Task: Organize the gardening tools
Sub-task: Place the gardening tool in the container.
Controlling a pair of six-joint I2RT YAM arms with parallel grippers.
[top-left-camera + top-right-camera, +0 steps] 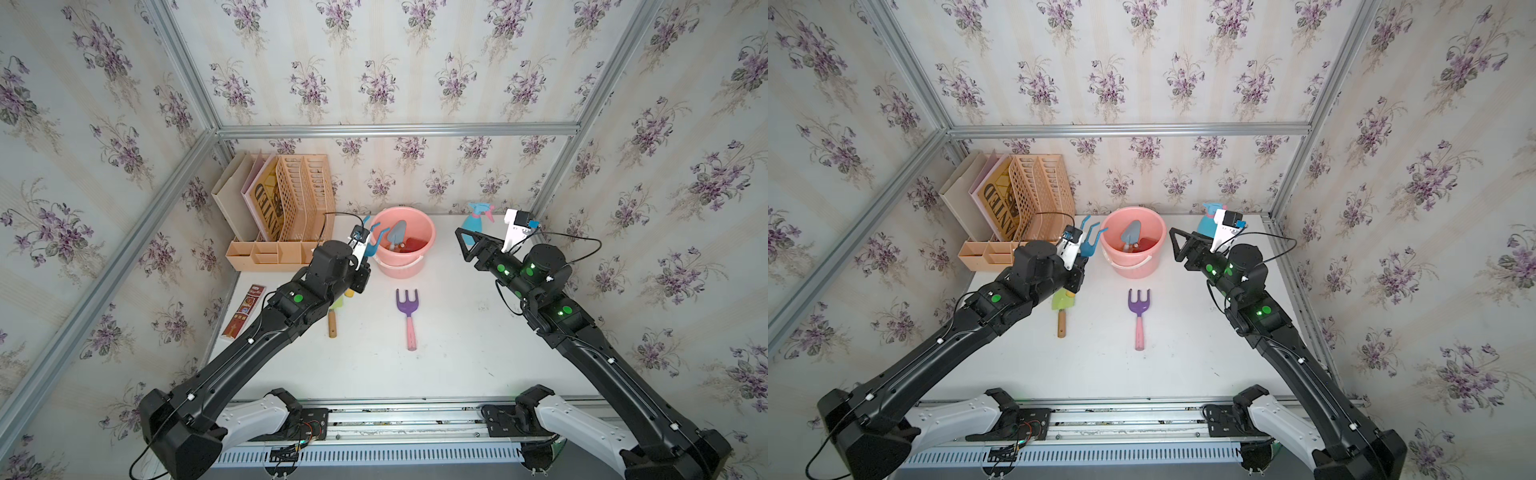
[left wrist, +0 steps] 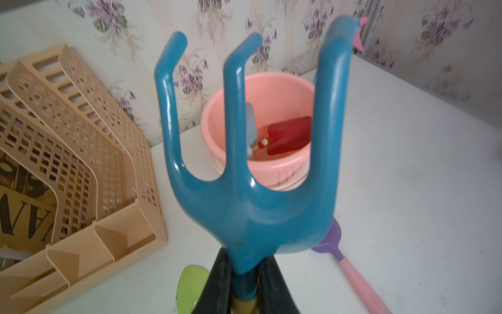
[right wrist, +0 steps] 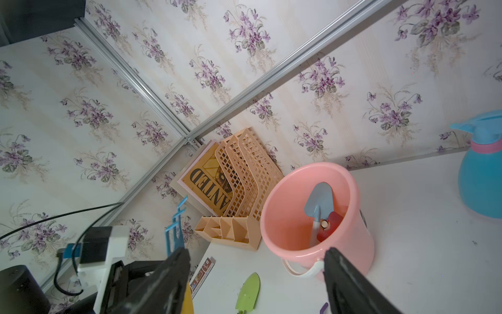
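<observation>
Nearly at the pink bucket (image 1: pixel 395 270): left jaws clamp the blue fork (image 2: pixel 244 212) at its neck, prongs up.
Prongs lean toward the bucket, its near rim just beyond them, trowel (image 1: pixel 400 232) and red shovel (image 1: pixel 415 245) inside. Right jaws hang wide and empty, apart on the bucket's other side, spray bottle (image 1: pixel 474 224) behind. Green shovel (image 1: pixel 1060 301) and purple fork (image 1: pixel 408 307) lie on the bench (image 1: pixel 457 353), handles toward the robot; file rack (image 1: pixel 299 195) crowds the left.
</observation>
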